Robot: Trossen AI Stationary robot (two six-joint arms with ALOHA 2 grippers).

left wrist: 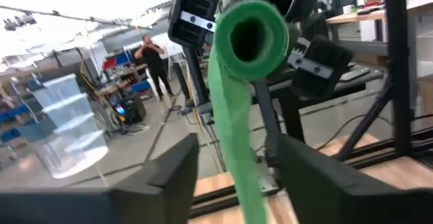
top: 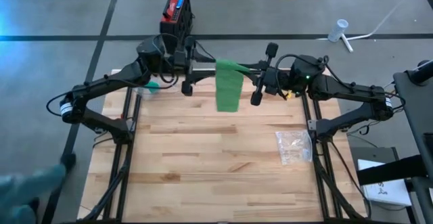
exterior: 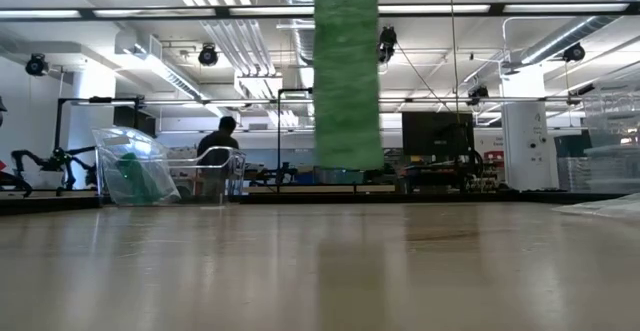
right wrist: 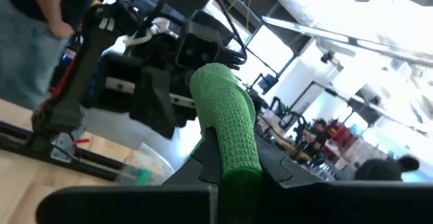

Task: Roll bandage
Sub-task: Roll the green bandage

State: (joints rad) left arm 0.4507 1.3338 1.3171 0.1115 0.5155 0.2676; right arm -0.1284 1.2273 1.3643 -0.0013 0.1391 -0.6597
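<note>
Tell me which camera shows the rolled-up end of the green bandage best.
The left wrist view: it looks straight into the bandage roll, showing its hollow core and the tail hanging down. The right wrist view shows the roll's side, clamped in the right gripper. The high view shows mostly the tail; the low view only the hanging strip.

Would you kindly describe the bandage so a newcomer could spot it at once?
Look to the far edge of the wooden table, between the two dark arms. The right gripper holds the bandage in the air there, its tail hanging down; it is a bright green strip.

Wood table: clear plastic bag right side, plastic container back-left.
</note>
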